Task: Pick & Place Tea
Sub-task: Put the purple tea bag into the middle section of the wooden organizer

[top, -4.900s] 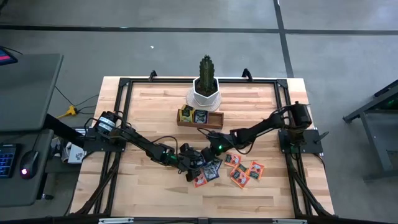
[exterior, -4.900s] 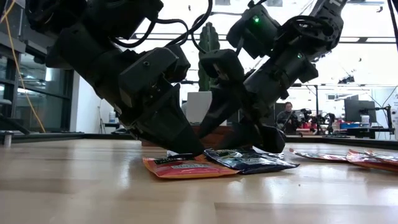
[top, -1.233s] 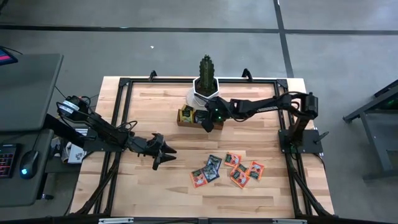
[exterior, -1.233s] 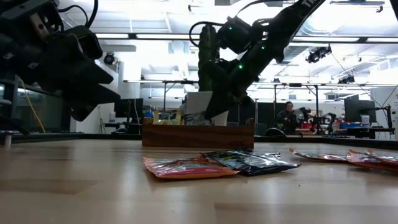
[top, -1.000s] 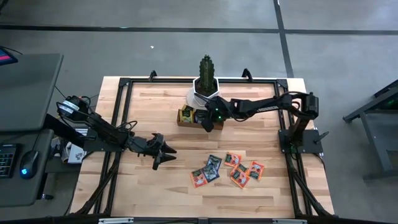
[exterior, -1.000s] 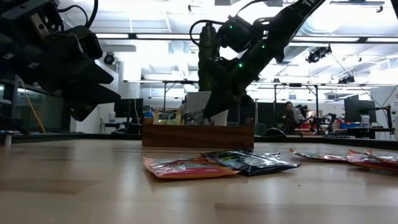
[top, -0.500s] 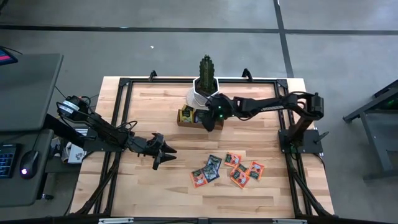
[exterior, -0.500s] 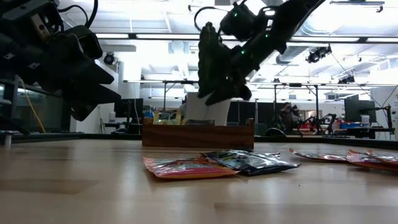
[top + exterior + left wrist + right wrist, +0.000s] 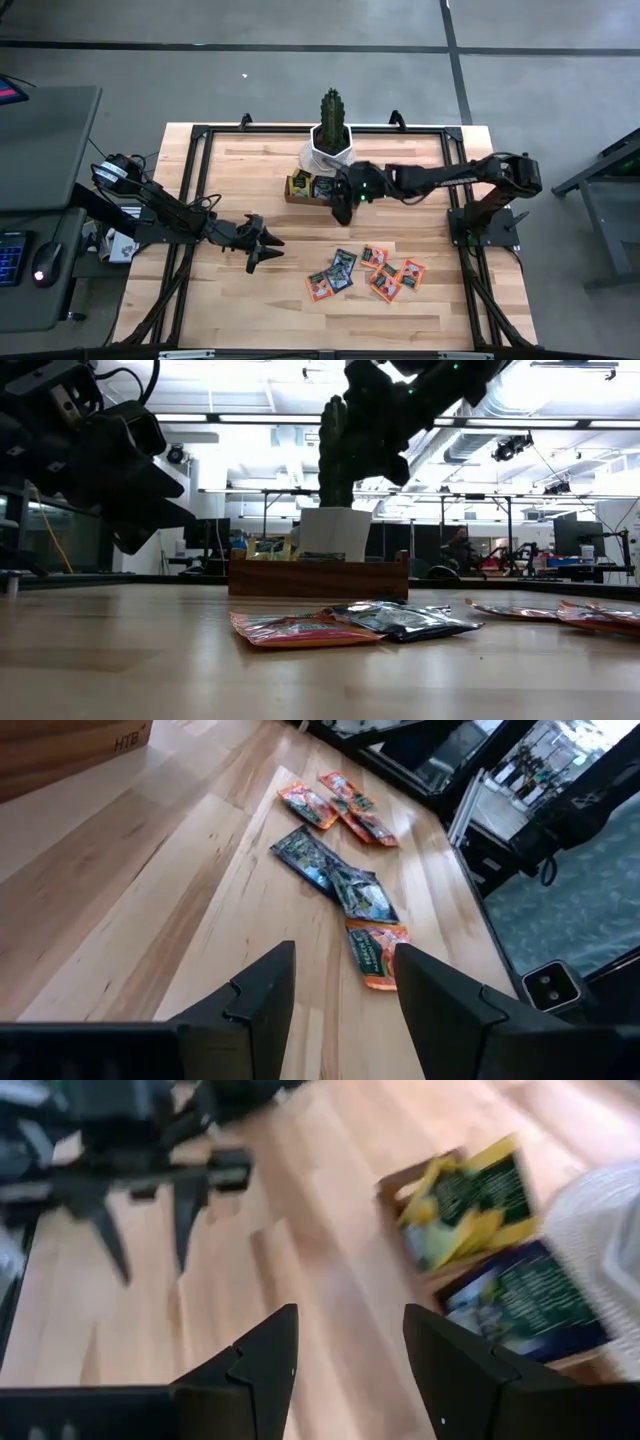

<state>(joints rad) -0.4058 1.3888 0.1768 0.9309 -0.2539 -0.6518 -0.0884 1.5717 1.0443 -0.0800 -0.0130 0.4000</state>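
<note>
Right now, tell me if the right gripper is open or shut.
Open: the right gripper shows a clear gap between its fingers, holding nothing, above the tray.

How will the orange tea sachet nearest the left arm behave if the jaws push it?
The orange sachet lies flat and thin on the table, so it probably slides, not rolls. It looks crinkled in the low view, likely light and floppy.

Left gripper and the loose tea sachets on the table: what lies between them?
Nothing: in the high view, only bare wood separates the left gripper from the sachets.

Glossy foil sachets [image 9: 400, 622] — pale wood table [image 9: 260, 300]
</note>
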